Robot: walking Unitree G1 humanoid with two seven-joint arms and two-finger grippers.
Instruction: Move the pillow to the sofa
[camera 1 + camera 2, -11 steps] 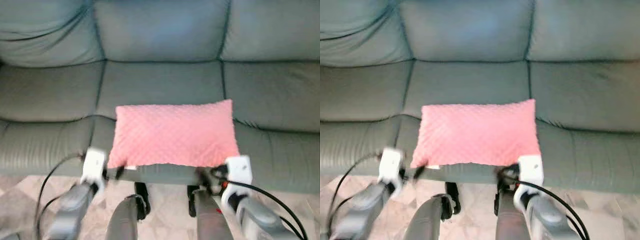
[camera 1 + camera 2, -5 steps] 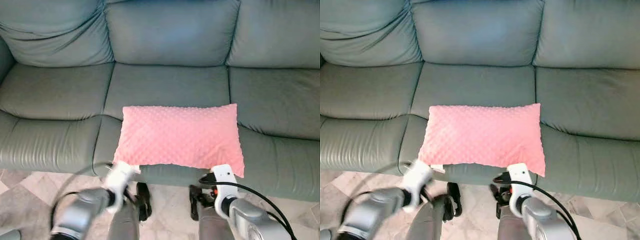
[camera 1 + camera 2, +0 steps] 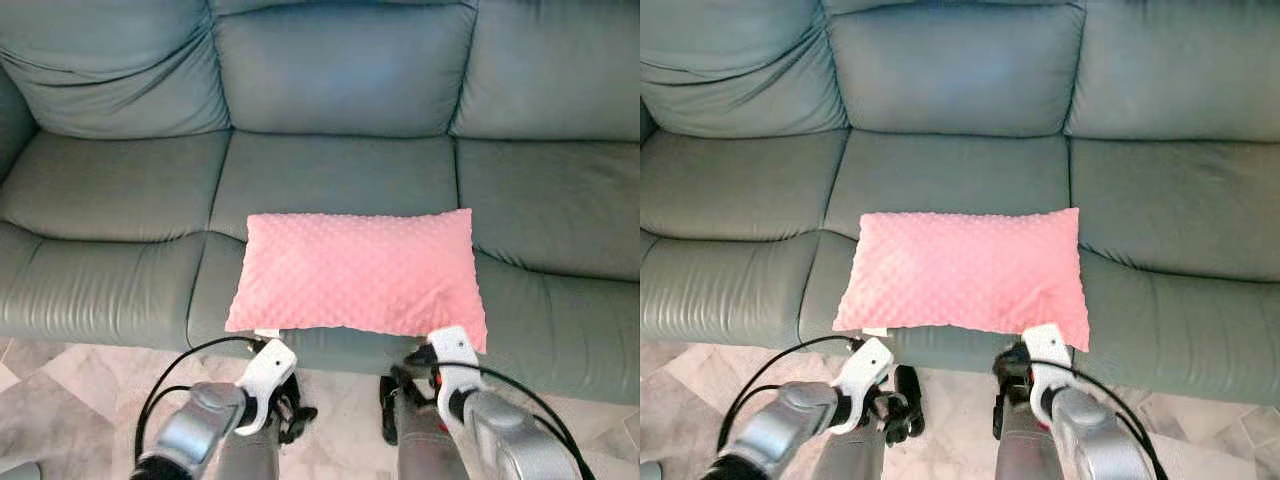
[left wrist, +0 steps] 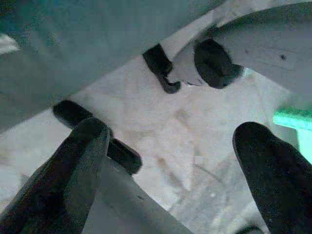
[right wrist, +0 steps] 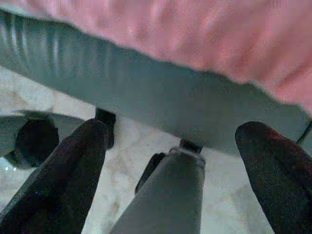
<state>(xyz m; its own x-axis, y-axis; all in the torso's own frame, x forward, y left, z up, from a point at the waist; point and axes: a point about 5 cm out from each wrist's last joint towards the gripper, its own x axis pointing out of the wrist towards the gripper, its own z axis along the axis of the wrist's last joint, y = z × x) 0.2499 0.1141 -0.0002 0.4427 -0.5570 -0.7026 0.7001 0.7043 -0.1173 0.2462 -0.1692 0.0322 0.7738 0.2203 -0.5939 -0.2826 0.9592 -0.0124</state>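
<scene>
Resting: the pink pillow is lying flat on the middle seat cushion of the grey-green sofa, its near long edge reaching the front lip of the seat.
Left pincer: the left gripper is hanging below and in front of the sofa's front edge, below the left part of the pillow, apart from it; its two black fingers are standing wide apart with nothing between them, pointing over the floor.
Right pincer: the right gripper is sitting just below the pillow's near right corner, not touching it; its fingers are spread wide and are pinching nothing, aiming at the sofa's front panel with the pink edge just above.
Wrists: the white left wrist block is trailing a black cable; the white right wrist block is lying close under the pillow's corner.
Legs: the robot's own grey legs are standing between the two pincers, close to the sofa front.
Floor: pale marble-patterned tiles are showing beneath both pincers.
Backrest: three padded back cushions are lying well beyond both pincers, past the pillow.
</scene>
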